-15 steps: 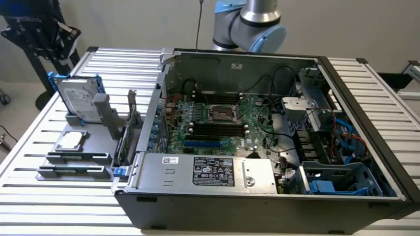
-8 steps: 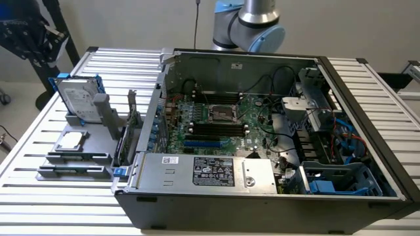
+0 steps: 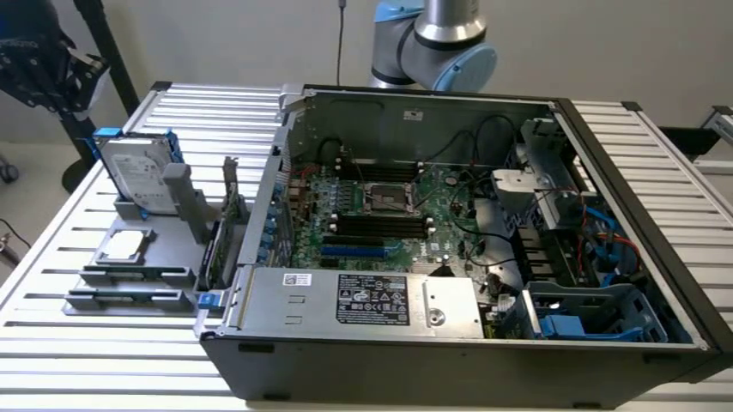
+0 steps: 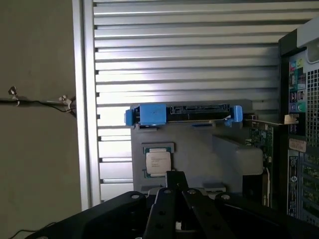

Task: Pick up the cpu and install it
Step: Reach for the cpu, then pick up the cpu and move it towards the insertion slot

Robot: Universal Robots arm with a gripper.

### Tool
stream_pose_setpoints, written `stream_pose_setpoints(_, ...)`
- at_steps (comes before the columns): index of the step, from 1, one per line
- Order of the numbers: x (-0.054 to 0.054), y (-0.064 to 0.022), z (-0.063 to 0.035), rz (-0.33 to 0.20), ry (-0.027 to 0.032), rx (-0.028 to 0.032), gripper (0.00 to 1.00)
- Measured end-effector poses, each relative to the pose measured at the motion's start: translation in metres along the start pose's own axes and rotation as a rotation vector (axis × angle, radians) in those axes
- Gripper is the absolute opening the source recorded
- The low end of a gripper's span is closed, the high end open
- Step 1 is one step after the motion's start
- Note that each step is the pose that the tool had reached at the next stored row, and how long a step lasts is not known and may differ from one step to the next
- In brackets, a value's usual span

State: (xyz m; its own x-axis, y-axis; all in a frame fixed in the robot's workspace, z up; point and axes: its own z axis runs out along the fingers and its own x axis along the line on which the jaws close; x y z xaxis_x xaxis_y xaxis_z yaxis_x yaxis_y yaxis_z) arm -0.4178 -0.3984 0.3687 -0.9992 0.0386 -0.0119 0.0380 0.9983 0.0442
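Gripper (image 4: 175, 180) fingers are drawn fully together, black tips meeting, with nothing clamped between them. It hangs over the grey fixture (image 4: 219, 149), and in the wrist view the tips sit just short of the cpu (image 4: 158, 162). The cpu (image 3: 124, 246) lies flat, silver top up, in a shallow seat of the fixture (image 3: 132, 283). There is fine print on its lid, too small to read. Just beyond it a hard drive (image 3: 136, 176) stands on edge in a blue frame. Its pale label carries text that cannot be made out. A green card (image 3: 229, 210) stands upright at the side of the fixture nearest the computer case (image 3: 458, 356). The fixture rests on the slatted metal worktop (image 3: 57, 343), close to the worktop's edge at the exterior view's left. The open case lies just beside it and reaches to the edge on the exterior view's right. Inside the case are the motherboard (image 3: 396, 227) with its empty socket (image 3: 384, 199), and a silver power supply (image 3: 355, 300) whose black label and small white barcode sticker are illegible. The arm (image 3: 441, 39) rises behind the case at the worktop's far edge.
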Motion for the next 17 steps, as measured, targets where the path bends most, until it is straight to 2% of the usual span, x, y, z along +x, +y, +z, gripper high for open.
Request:
stream_pose_setpoints(13, 0.0000, 0.0000, 0.0000, 0.000, 0.0001, 0.0001, 0.12)
stream_pose_setpoints(15, 0.0000, 0.0000, 0.0000, 0.000, 0.0001, 0.0001, 0.24)
stream_pose_setpoints(16, 0.0000, 0.0000, 0.0000, 0.000, 0.0001, 0.0001, 0.24)
stream_pose_setpoints(17, 0.0000, 0.0000, 0.0000, 0.000, 0.0001, 0.0001, 0.30)
